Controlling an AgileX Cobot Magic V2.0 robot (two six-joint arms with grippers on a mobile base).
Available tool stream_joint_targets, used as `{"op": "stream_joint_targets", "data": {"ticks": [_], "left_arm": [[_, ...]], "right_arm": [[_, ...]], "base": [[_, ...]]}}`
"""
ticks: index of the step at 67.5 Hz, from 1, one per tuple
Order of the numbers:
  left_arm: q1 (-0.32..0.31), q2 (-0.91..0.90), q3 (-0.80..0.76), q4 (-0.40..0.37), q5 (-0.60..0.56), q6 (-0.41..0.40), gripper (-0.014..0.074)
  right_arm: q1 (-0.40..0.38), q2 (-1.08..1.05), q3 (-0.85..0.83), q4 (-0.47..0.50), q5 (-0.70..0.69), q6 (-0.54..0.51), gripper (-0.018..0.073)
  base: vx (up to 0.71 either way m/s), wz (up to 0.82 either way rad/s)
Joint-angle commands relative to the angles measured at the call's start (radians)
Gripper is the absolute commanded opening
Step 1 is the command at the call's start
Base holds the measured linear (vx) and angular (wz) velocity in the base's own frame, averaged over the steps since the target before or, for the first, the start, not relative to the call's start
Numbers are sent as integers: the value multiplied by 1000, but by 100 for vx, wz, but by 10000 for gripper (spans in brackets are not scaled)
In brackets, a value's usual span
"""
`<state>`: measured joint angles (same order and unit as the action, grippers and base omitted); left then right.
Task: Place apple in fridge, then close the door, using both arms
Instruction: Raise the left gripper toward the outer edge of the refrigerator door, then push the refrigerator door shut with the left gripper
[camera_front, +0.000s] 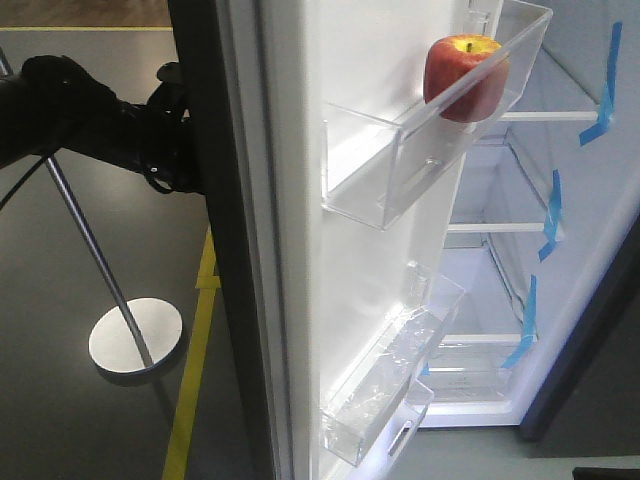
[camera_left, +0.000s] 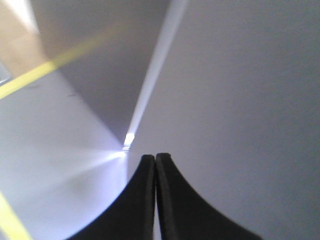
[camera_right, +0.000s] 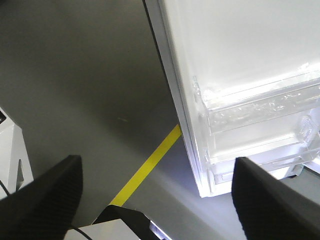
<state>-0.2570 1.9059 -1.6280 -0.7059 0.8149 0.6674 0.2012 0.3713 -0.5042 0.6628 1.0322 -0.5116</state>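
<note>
The red apple (camera_front: 463, 75) sits in the upper clear bin (camera_front: 400, 165) on the door's white inner liner (camera_front: 360, 260). The door stands open and its dark outer edge (camera_front: 225, 250) faces the front view. To its right the fridge (camera_front: 500, 228) shows white shelves and blue tape strips. My left arm (camera_front: 100, 120) reaches behind the door's outer side. Its left gripper (camera_left: 155, 157) is shut with nothing in it, tips close against the door's grey outer face (camera_left: 240, 100). My right gripper (camera_right: 157, 160) hangs open and empty near the door's lower bins (camera_right: 260, 107).
A thin metal pole on a round base (camera_front: 135, 340) stands left of the door, behind my left arm. Yellow floor tape (camera_front: 195, 360) runs past the door's foot (camera_right: 150, 165). A white and black part of the robot's base (camera_right: 125, 225) lies under the right gripper.
</note>
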Motion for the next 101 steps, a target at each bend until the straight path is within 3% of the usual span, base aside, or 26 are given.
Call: {"op": "stream_joint_targets", "data": {"ticks": [1, 34, 68, 76, 101], "left_arm": [[-44, -50, -33, -57, -19, 5, -6], [-242, -50, -33, -79, -138, 8, -6], [-440, -49, -33, -365, -310, 271, -6], [-464, -49, -33, -394, -317, 319, -6], [-466, -80, -32, -383, -242, 312, -6]], "right_arm": [[-1, 8, -25, 38, -41, -7, 579], [-1, 8, -25, 38, -41, -7, 579], [-1, 8, -25, 38, -39, -8, 579], [-1, 8, -25, 38, -39, -8, 579], [-1, 8, -25, 38, -39, -8, 579]], "base": [[0, 0], [0, 0], [0, 0], [0, 0], [0, 0]]}}
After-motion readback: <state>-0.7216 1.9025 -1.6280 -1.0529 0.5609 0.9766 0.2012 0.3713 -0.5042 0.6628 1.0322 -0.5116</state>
